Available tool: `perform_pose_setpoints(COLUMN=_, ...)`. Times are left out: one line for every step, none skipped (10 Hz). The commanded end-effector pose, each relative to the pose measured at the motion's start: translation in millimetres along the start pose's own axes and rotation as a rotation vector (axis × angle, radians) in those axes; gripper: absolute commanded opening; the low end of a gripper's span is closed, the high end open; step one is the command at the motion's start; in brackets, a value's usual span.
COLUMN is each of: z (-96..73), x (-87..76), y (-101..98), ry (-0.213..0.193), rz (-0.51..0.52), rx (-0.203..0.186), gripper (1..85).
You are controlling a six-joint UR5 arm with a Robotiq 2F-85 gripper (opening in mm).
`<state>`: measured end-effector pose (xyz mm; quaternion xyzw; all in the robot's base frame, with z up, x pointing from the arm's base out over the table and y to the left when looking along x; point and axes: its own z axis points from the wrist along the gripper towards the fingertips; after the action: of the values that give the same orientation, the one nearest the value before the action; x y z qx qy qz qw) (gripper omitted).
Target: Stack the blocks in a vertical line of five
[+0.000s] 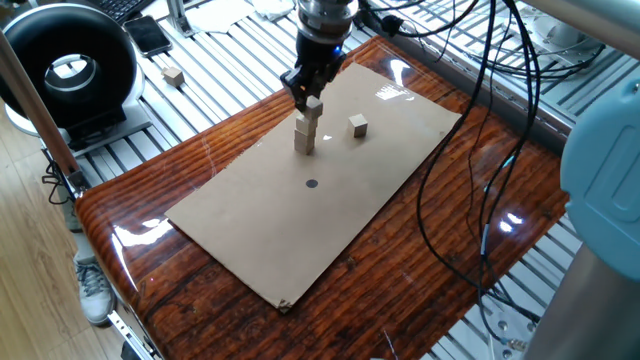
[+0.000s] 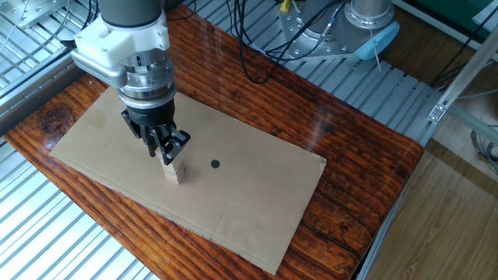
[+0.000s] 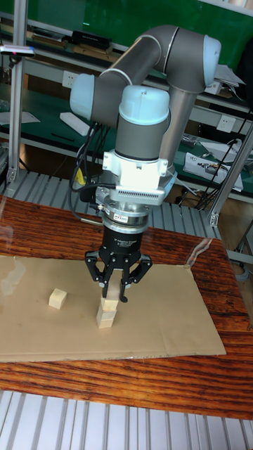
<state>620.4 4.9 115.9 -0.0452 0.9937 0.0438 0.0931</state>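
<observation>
Held block sits between the fingers of the gripper, jaws closed on it, directly over the stack of two blocks on the cardboard sheet. In the tall fixed view the held block looks to be touching or just above the stack's top block; can't tell if there's a gap. The bottom block rests on the sheet.

In the other fixed view the gripper covers most of the column, only the lower stack shows beneath the fingertips.

One loose block lies flat on the cardboard near the gripper, clear of the stack; in the tall fixed view it is off to the side of the fingers. Another block sits well away from the gripper, off the wooden table, on the ribbed metal surface. Fifth block not identifiable.

Black dot on the sheet, near the stack's base, nothing on it
</observation>
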Motion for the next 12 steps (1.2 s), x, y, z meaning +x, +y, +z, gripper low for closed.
perform_pose_setpoints(z=-1.1, x=-4.4, y=1.9, ry=-0.022, rz=-0.009, rx=-0.010, gripper=1.0)
perform_pose_setpoints(z=0.5, x=-2.9, y=0.9, ry=-0.020, rz=-0.012, rx=-0.009, gripper=1.0)
perform_pose_setpoints(z=1.6, x=-1.8, y=1.2, ry=-0.020, rz=-0.017, rx=-0.009, gripper=1.0)
perform_pose_setpoints(z=2.8, x=-0.4, y=1.2, ry=-0.020, rz=-0.021, rx=-0.004, gripper=1.0)
perform_pose_setpoints(z=4.3, x=1.2, y=2.2, ry=-0.018, rz=-0.021, rx=-0.005, gripper=1.0)
perform_pose_setpoints(z=4.5, x=2.3, y=2.6, ry=-0.015, rz=-0.021, rx=-0.005, gripper=1.0)
perform_pose_setpoints(z=4.1, x=3.3, y=2.7, ry=-0.013, rz=-0.023, rx=-0.005, gripper=1.0)
perform_pose_setpoints(z=4.2, x=4.5, y=2.4, ry=-0.012, rz=-0.023, rx=-0.004, gripper=1.0)
perform_pose_setpoints(z=5.1, x=5.0, y=1.4, ry=-0.012, rz=-0.025, rx=-0.002, gripper=1.0)
perform_pose_setpoints(z=5.8, x=5.3, y=0.1, ry=-0.011, rz=-0.026, rx=-0.001, gripper=1.0)
perform_pose_setpoints(z=6.0, x=5.3, y=-0.6, ry=-0.011, rz=-0.028, rx=0.001, gripper=1.0)
perform_pose_setpoints(z=5.5, x=5.7, y=-3.6, ry=-0.009, rz=-0.036, rx=0.010, gripper=1.3)
